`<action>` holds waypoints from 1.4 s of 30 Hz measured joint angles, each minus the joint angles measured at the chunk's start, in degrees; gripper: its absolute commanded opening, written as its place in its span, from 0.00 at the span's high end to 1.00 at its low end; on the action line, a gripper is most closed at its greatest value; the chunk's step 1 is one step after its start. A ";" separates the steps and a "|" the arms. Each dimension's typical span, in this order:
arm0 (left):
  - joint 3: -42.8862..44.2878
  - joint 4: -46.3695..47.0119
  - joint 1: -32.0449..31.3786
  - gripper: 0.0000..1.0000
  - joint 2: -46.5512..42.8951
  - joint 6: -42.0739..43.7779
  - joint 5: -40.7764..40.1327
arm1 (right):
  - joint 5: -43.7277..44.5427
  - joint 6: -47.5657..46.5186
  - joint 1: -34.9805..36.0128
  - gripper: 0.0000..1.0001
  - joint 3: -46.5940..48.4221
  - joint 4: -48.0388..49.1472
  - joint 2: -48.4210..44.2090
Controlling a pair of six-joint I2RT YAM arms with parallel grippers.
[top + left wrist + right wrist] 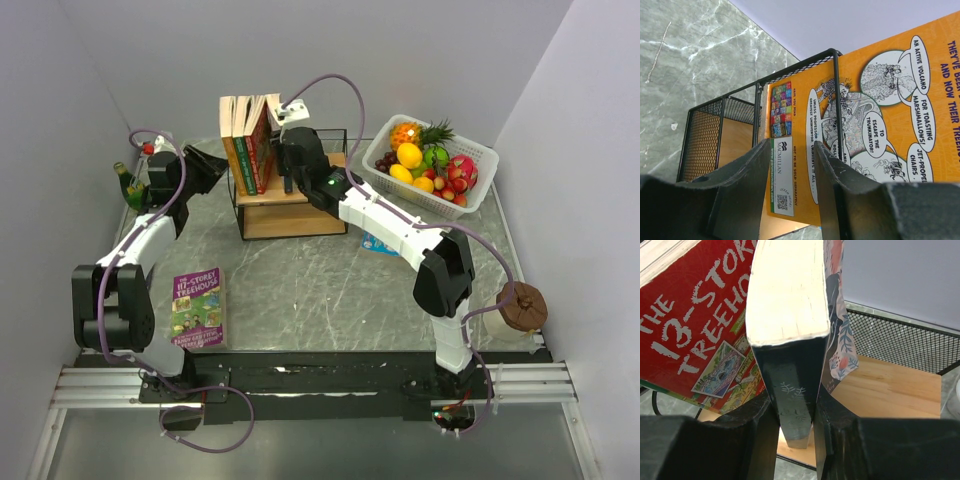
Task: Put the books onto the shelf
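Note:
The shelf stands at the back centre of the table, with an orange book and a red one upright on its left end. My right gripper is shut on a pale floral book beside them. In the right wrist view the jaws clamp its dark spine above the wooden board, next to the red Treehouse cover. My left gripper hangs open at the shelf's left side. Its view shows empty jaws facing the orange back cover behind the wire frame. A purple book lies flat at the front left.
A white basket of fruit sits at the back right. A green bottle stands by the left wall. A brown-lidded jar is at the front right. A small blue item lies under my right arm.

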 measured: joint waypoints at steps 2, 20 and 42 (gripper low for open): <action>0.00 0.11 0.00 0.54 0.15 -0.04 0.17 | -0.11 0.00 0.04 0.94 0.00 -0.02 0.00; 0.00 0.33 -0.02 0.53 1.46 -0.44 0.57 | 0.46 -0.07 1.66 0.46 -2.60 1.20 -0.92; 0.00 0.35 -0.68 0.52 1.90 -0.48 1.18 | 0.61 -1.14 2.89 0.28 -10.99 2.19 -9.90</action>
